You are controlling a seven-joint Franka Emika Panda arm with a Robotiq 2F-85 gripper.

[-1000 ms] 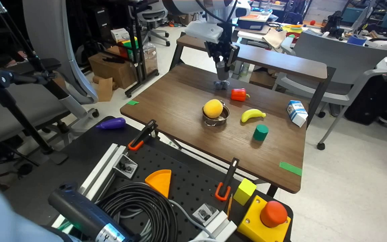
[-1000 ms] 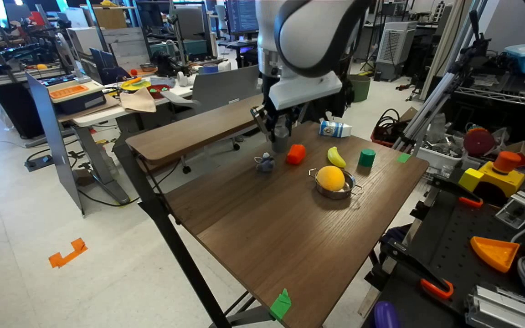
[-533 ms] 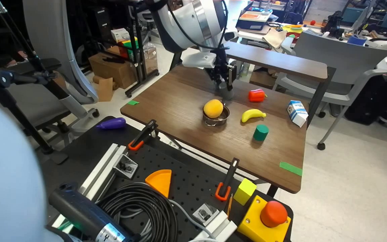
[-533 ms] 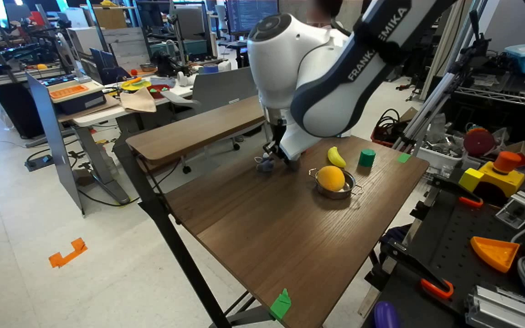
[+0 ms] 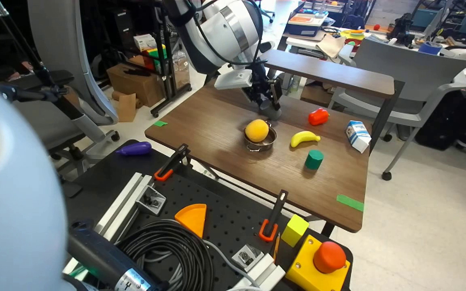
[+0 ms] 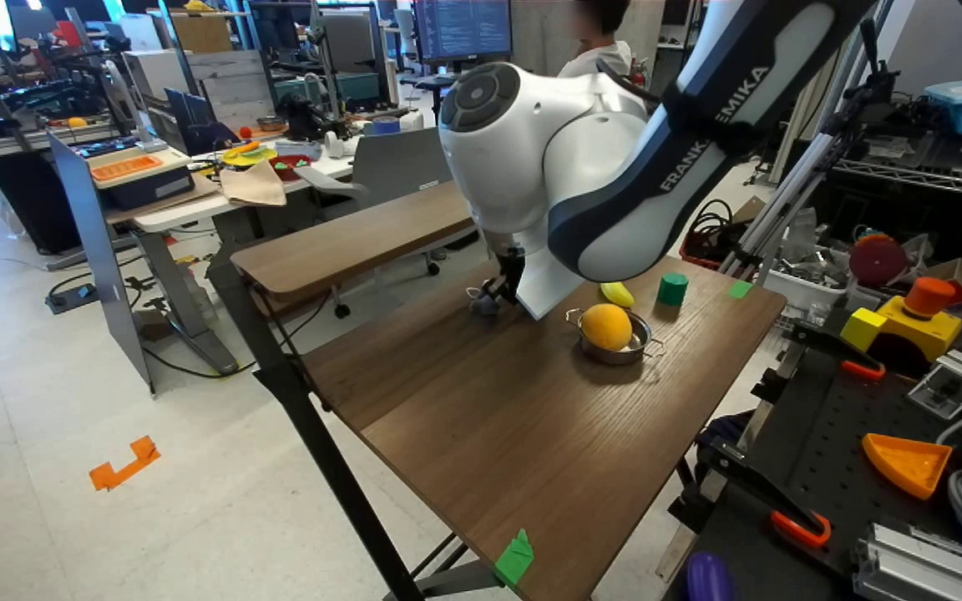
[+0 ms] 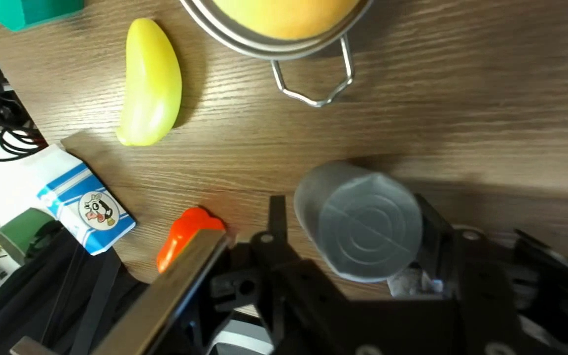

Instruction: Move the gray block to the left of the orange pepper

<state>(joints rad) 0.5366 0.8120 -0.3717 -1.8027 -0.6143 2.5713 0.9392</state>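
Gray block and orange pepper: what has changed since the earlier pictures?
The gripper has brought the gray block down close to the table; a gap beside the block in the wrist view suggests release. In an exterior view the orange pepper has moved right, away from the block. Unchanged: banana, pot with ball, green cylinder, carton.

Wrist view: block (image 7: 370,229) between the jaws, pepper (image 7: 185,234) left of them, milk carton (image 7: 89,202) farther left, banana (image 7: 151,88) ahead-left, pot (image 7: 284,52) ahead (toy fruit (image 7: 286,19) in it).
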